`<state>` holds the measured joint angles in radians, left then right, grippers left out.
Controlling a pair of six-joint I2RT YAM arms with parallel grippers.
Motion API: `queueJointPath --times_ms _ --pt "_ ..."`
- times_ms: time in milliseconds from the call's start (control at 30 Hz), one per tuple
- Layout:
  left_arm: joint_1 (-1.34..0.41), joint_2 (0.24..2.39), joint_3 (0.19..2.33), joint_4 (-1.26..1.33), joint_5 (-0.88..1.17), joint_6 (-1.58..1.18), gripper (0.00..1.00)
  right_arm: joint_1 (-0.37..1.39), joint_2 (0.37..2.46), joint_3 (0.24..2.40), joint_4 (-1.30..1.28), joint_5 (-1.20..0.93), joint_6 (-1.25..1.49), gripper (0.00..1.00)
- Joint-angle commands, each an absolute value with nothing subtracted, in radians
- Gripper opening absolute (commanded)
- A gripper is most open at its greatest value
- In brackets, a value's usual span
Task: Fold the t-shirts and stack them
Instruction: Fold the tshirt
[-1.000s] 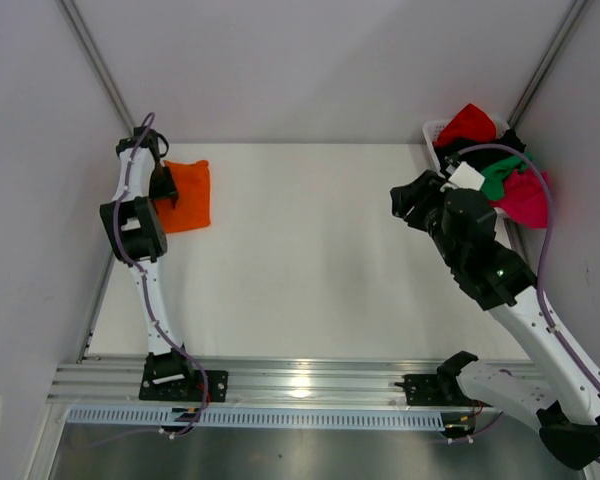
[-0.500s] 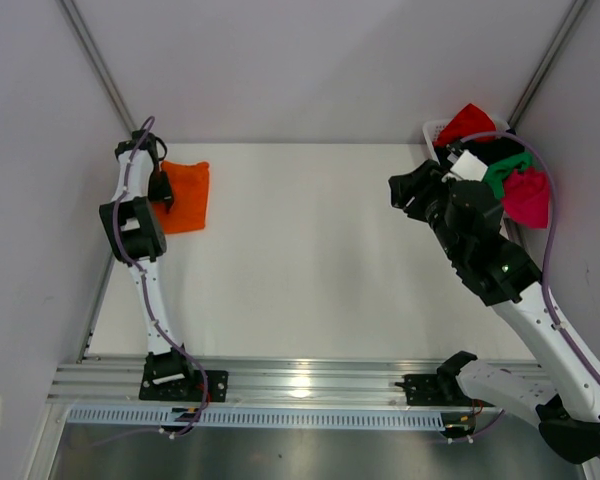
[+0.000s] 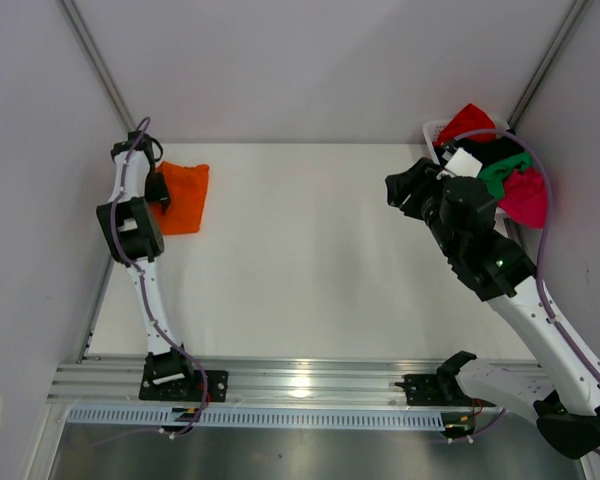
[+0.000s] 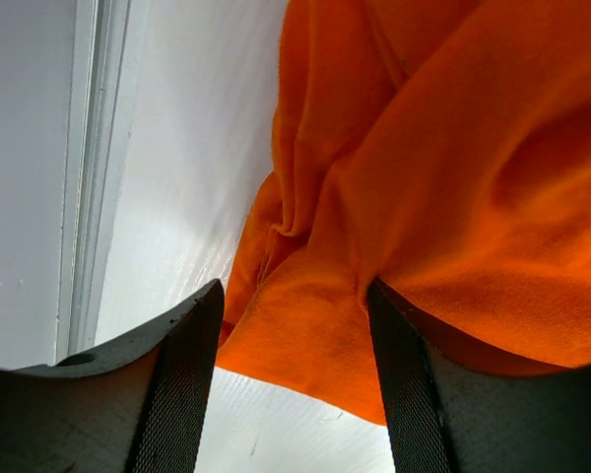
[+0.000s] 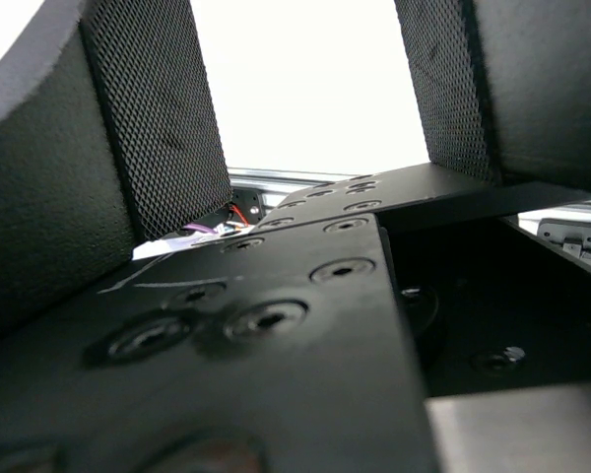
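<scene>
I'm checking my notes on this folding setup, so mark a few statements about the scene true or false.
1. The orange t-shirt lies at the far left of the table. True.
2. The right claw grips a shirt. False: it is open and empty.
3. The basket holds a red shirt, a black shirt, a green shirt and a pink shirt. True.
4. The basket stands at the far left corner. False: it stands at the far right corner.

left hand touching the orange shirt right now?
Cannot tell. In the left wrist view the orange shirt lies between the spread fingers of the left hand and reaches one finger's edge, but neither contact nor a gap shows plainly.
</scene>
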<state>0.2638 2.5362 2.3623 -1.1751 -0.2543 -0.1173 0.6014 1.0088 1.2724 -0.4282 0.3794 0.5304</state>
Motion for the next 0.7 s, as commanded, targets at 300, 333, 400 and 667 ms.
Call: queueJointPath --times_ms 300,333,400,667 --pt "0.310 2.534 2.379 -1.215 -0.290 -0.184 0.62 0.612 0.980 1.289 -0.410 0.390 0.523 0.57" --pt "0.311 2.533 2.376 -1.215 -0.323 -0.184 0.63 0.614 0.979 1.287 -0.408 0.390 0.523 0.58" --pt "0.324 2.533 2.376 -1.212 -0.311 -0.192 0.63 0.614 0.977 1.284 -0.407 0.388 0.525 0.57" --pt "0.334 2.533 2.379 -1.223 -0.311 -0.213 0.63 0.618 0.976 1.276 -0.403 0.393 0.526 0.58"
